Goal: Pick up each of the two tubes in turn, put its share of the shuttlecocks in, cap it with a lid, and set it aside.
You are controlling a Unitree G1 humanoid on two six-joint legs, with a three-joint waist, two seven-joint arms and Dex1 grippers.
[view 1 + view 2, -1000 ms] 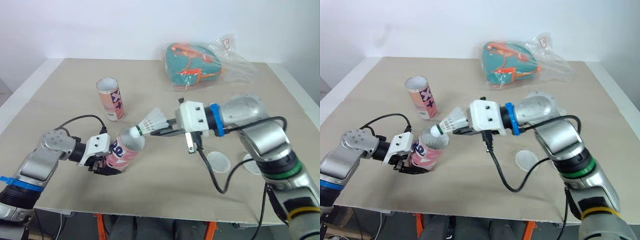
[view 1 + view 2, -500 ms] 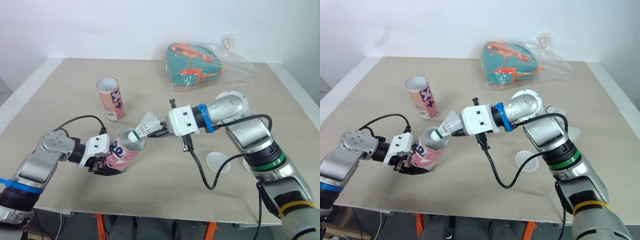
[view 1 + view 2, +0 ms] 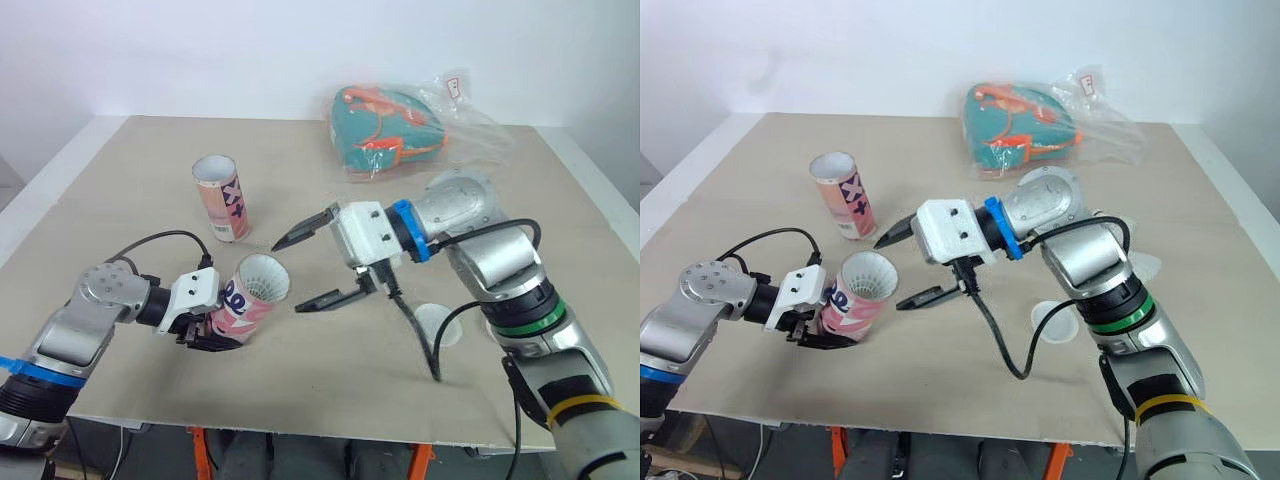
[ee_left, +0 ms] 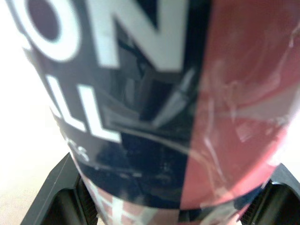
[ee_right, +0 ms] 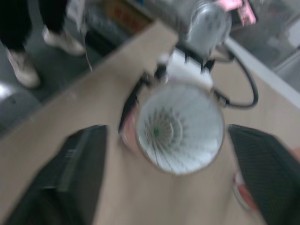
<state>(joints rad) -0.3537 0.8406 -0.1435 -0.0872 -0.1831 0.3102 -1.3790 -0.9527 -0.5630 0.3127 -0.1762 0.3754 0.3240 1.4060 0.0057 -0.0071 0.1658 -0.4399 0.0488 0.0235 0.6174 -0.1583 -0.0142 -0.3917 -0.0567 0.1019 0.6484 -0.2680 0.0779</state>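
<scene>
The left gripper point(image 3: 205, 325) has its jaws clenched on the tube point(image 3: 252, 295), tilted at the front left of the desk point(image 3: 120, 170), a shuttlecock point(image 5: 180, 133) inside it. The right gripper point(image 3: 290, 277) hangs just beside its mouth, jaws released

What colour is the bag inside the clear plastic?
The bag is teal with orange trim, best seen in the left eye view.

A teal and orange bag point(image 3: 385, 130) in clear plastic lies on the beige table point(image 3: 120, 170), well beyond the right gripper point(image 3: 292, 275), near the far edge.
</scene>
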